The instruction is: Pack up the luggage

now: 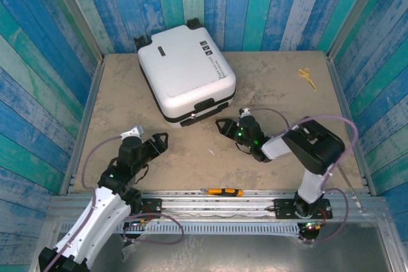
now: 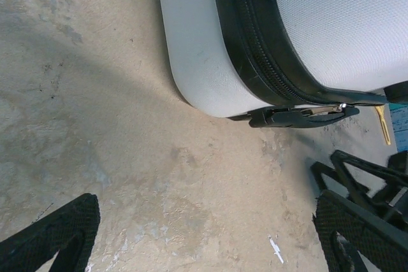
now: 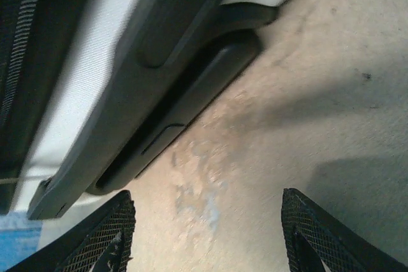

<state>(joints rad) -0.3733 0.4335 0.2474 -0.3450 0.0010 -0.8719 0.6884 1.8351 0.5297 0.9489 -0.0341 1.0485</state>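
Luggage [image 1: 186, 71] lies back left on the table [image 1: 280, 151]. My left gripper [image 1: 156, 143] sits before it, my right gripper [image 1: 231, 123] near its front edge. Scissors [image 1: 307, 78] lie back right.

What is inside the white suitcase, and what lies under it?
The luggage lies closed, its two shells together, so its inside is hidden. It rests flat on the table; whatever may be beneath it is covered by the shell.
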